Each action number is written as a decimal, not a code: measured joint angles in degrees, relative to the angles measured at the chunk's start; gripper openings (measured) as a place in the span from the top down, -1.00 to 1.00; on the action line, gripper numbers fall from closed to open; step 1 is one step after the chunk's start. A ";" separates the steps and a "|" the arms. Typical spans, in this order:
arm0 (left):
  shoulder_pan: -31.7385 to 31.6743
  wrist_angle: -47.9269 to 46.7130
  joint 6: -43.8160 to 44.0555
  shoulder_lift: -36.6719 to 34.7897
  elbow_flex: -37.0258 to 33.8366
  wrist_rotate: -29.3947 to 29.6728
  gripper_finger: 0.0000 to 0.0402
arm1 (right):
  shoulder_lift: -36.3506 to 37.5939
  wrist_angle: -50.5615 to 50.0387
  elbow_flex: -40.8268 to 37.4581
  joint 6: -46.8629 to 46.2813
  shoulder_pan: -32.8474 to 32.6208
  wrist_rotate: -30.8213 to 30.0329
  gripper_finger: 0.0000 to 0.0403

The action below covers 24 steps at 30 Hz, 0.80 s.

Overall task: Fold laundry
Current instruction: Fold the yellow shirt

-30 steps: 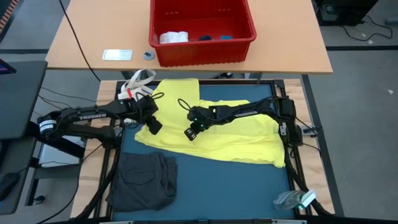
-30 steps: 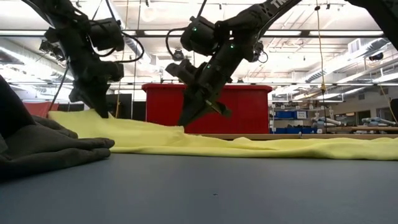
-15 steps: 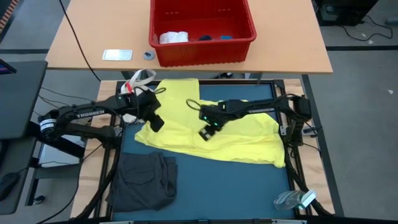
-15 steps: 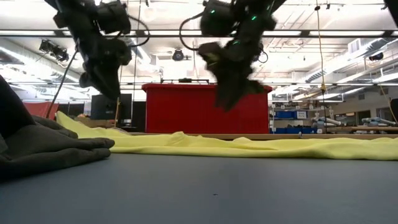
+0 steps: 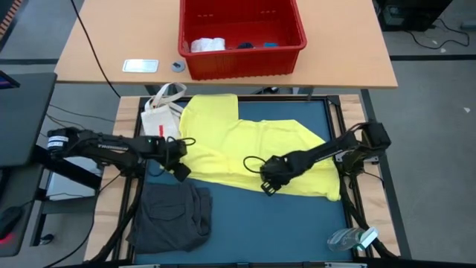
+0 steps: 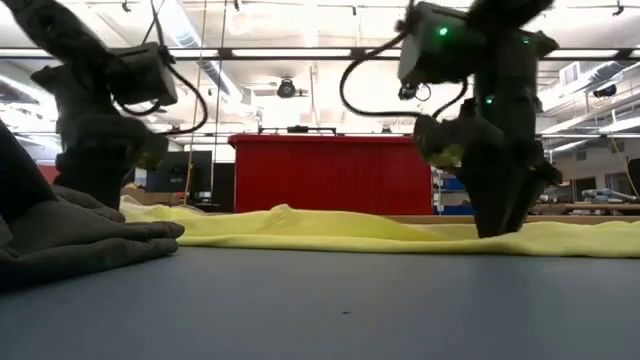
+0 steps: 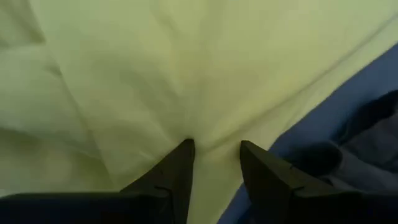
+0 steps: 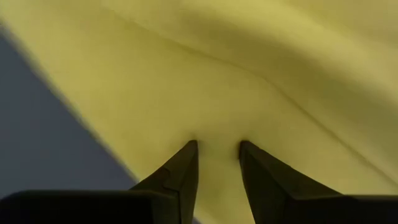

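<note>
**Both end effectors down on the near edge of the yellow shirt**

The left end effector (image 5: 181, 171) sits at the near left corner of the large bright yellow cotton T-shirt (image 5: 245, 152). Its wrist view shows the two dark fingers (image 7: 177, 171) parted with a narrow gap, tips pressed onto the yellow cloth, with fabric lying between them; they are not clenched, and whether the cloth is actually pinched cannot be told. Just beside that corner lies the crumpled dark grey garment (image 5: 172, 214), bunched at the near left of the blue-padded work surface (image 5: 260, 223).

The right end effector (image 5: 269, 184) rests on the shirt's near hem, about midway along it. Its fingers (image 8: 180, 171) likewise stand slightly apart, tips on the yellow fabric close to where the cloth ends and the blue surface begins. In the low view both end effectors reach down to the shirt, which lies flat and low across the surface with a small ridge near its middle.

The shirt spreads from the far left corner of the surface towards the right edge. A small white bag with strap handles (image 5: 160, 113) lies at the far left corner, touching the shirt. Beyond, on a wooden table (image 5: 357, 59), stands a red plastic basket (image 5: 242, 37) holding a white rolled cloth (image 5: 207, 45) and small dark and blue pieces.
</note>
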<state>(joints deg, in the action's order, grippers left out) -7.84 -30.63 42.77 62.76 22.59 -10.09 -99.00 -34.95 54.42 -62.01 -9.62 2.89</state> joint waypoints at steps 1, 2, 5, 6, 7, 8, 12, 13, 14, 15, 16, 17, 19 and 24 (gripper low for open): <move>0.33 0.19 1.54 -0.11 -0.75 -1.16 0.30 | 0.18 2.54 -1.10 -0.18 -0.52 0.42 0.38; 0.68 0.14 3.08 -0.20 -1.21 -2.88 0.30 | 0.18 4.31 -1.79 0.02 -1.02 0.52 0.38; 2.67 -1.46 6.88 -0.02 -1.23 -9.68 0.30 | 0.07 11.00 -2.18 2.21 -2.60 4.55 0.40; 3.29 -1.82 7.70 0.06 -0.73 -11.26 0.30 | 0.13 11.86 -1.95 3.47 -3.02 7.12 0.41; 3.81 -2.44 8.62 0.16 0.07 -12.07 0.30 | 0.23 11.88 -1.63 4.39 -3.38 9.38 0.41; 4.38 -2.79 9.28 0.34 1.10 -12.38 0.30 | 0.61 11.36 -1.11 5.30 -3.68 10.98 0.41; 4.79 -4.27 9.63 0.22 7.72 -12.08 0.30 | 5.72 8.88 0.48 7.23 -3.47 9.64 0.41; 4.33 -5.42 8.91 0.22 9.58 -10.43 0.30 | 7.11 7.39 0.49 7.97 -2.77 8.14 0.41; 3.82 -6.57 8.37 0.22 11.58 -8.61 0.30 | 8.54 5.65 0.47 8.49 -1.82 6.56 0.41; 3.07 -6.64 7.53 0.22 13.45 -6.55 0.30 | 9.90 3.62 0.43 9.04 -0.54 4.95 0.41; 1.99 -6.65 6.46 0.22 15.19 -4.46 0.30 | 11.37 1.62 0.43 9.73 0.97 3.78 0.41; 0.70 -6.67 5.25 0.22 16.69 -2.88 0.30 | 12.65 -0.40 0.45 10.69 2.60 2.87 0.41; -2.58 -7.05 2.70 0.43 18.71 -1.41 0.30 | 14.07 -5.37 0.49 12.89 6.19 1.97 0.41; -11.73 -5.50 -4.99 2.27 20.91 -1.28 0.30 | 14.71 -14.20 0.43 22.22 14.84 0.83 0.41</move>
<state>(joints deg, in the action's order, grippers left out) -19.58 -36.12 37.78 65.03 43.50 -11.37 -84.30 -49.15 54.85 -39.79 5.22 3.72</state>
